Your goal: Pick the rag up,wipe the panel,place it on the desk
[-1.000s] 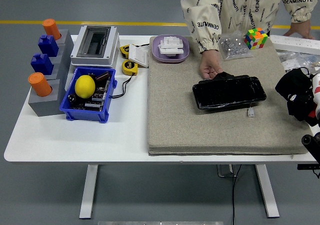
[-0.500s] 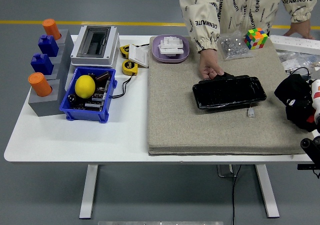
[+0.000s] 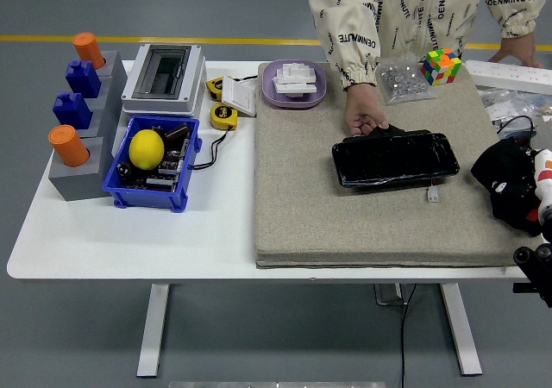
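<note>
A glossy black panel (image 3: 395, 158) lies flat on the grey felt mat (image 3: 345, 224), right of centre. A person across the table rests one hand (image 3: 362, 116) on the panel's far left edge. The black rag (image 3: 503, 174) is bunched up at the mat's right edge, with my right hand (image 3: 517, 194) shut on it; the rag hides most of the fingers. It sits a short way right of the panel and does not touch it. My left arm is out of view.
A small white tag (image 3: 432, 196) lies just in front of the panel. At the mat's far edge stand a Rubik's cube (image 3: 441, 65), a bag of small parts (image 3: 401, 79) and a purple tray (image 3: 295, 84). A blue bin (image 3: 121, 188) with a lemon (image 3: 147, 148) sits at the left.
My right hand with the rag has sunk a little toward the table's near edge. The panel and the person's hand have stayed put.
</note>
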Controlling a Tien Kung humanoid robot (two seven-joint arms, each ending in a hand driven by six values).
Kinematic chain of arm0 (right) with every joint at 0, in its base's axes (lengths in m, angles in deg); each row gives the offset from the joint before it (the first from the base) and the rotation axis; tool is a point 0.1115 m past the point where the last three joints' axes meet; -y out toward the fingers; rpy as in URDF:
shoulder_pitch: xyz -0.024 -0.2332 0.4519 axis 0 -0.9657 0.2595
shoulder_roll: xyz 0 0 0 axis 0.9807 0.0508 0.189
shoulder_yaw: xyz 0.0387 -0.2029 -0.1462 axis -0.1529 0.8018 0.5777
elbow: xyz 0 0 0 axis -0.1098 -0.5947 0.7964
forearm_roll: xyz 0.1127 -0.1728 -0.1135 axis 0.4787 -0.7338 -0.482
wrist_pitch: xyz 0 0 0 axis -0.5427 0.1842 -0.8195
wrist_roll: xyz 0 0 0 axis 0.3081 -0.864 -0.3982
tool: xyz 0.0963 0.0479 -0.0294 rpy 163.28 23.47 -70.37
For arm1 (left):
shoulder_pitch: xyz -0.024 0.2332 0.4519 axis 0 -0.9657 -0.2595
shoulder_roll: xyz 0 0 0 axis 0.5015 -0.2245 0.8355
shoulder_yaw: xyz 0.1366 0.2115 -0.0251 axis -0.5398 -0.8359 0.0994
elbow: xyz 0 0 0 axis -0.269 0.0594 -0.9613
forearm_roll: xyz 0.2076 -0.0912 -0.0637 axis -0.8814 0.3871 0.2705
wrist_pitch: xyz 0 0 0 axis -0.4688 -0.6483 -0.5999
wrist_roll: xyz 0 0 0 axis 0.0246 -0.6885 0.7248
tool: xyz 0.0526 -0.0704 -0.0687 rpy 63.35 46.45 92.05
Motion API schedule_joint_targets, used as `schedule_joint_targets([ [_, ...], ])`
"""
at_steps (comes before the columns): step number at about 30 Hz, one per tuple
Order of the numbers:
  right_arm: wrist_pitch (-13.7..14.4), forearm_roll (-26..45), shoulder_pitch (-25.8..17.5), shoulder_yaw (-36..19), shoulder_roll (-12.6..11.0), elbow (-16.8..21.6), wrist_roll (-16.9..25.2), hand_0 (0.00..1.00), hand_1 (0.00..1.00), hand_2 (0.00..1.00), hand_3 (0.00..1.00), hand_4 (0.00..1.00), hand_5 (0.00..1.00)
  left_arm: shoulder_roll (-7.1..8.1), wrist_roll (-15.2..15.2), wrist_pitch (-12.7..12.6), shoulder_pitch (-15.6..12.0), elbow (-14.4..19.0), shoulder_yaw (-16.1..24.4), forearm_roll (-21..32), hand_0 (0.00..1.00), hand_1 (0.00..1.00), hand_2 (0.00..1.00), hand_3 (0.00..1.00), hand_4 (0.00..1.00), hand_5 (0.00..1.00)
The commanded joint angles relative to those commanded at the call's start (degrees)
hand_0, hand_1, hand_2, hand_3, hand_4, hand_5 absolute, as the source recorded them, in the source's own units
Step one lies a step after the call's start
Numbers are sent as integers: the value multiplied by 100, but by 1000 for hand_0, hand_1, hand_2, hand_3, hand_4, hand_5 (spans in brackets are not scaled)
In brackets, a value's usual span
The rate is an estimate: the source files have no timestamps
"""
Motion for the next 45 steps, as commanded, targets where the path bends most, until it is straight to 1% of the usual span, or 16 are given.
schedule_joint_targets([
  [15,4,-20,-88,-42,60,-72,18,315,431,455,488,911,143,-15,-1,0,-3,0,27,-14,610,639,652,561,624,433],
  [20,-38,37,-79,-46,65,-71,46,315,431,455,488,911,143,-13,0,2,8,4,20,-11,610,639,652,561,624,433],
  [21,-71,65,-76,-49,64,-70,59,333,436,467,499,880,181,-10,0,2,6,2,23,-15,609,639,653,561,625,434],
  [26,-215,177,-74,-62,59,-67,132,333,436,467,499,880,181,-3,-1,1,-5,-1,23,-15,609,639,653,561,625,434],
  [27,-251,195,-73,-60,58,-65,158,413,451,489,497,897,268,-4,-1,1,-8,-1,20,-12,609,639,653,560,626,437],
  [32,-317,228,-72,-53,63,-45,270,413,451,489,497,897,268,-1,-2,3,-20,-2,-2,0,609,639,653,560,626,437],
  [33,-320,229,-72,-53,62,-42,279,413,451,489,497,897,268,0,-2,3,-20,-1,-4,0,609,639,653,560,626,437],
  [34,-326,236,-73,-50,58,-37,310,461,481,510,504,963,317,3,-1,3,-22,-1,-7,0,609,639,653,560,624,434],
  [38,-310,346,-82,-29,33,-17,503,461,481,510,504,963,317,10,-1,1,-30,-1,-15,1,609,639,653,560,624,434],
  [39,-294,356,-82,-25,28,-15,535,469,493,520,508,998,351,10,-1,2,-32,-2,-18,2,609,639,654,560,623,435],
  [44,-205,386,-73,-34,9,-5,648,469,493,520,508,998,351,8,0,5,-36,-1,-38,10,609,639,654,560,623,435],
  [45,-198,386,-71,-37,7,-3,655,488,511,532,519,998,358,9,0,5,-35,0,-41,10,609,639,654,560,623,435],
])
